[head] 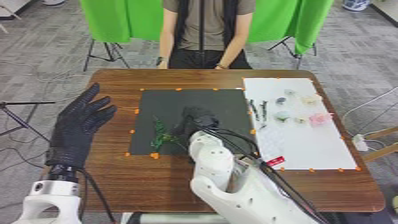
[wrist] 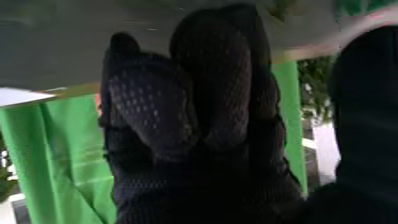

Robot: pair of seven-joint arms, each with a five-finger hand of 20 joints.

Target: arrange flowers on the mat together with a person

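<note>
Working from my seat at a distance, I have the right hand [head: 202, 119] down over the middle of the black mat [head: 163, 102]. I cannot tell whether it is released, clenched or grasping something, even from the wrist view.

Just left of it, a green sprig [head: 161, 134] lies on the mat's near left part, its length running roughly toward and away from me. Orange marks [head: 155, 155] dot the mat's rim.

To the right of the mat is a white sheet [head: 298, 145], and on its left side I see two dark stems [head: 264, 111] lying near each other. Farther right on the sheet are the loose flower heads: a pink flower [head: 320, 119], a cream flower [head: 311, 99], a pale green flower [head: 282, 116] and a small blue-grey one [head: 281, 100] among them.

My left hand [head: 84, 112] is released, its fingers extended, over the left side of the brown table [head: 120, 187], apart from the mat. Green cloth [head: 115, 25] hangs beyond the table.
</note>
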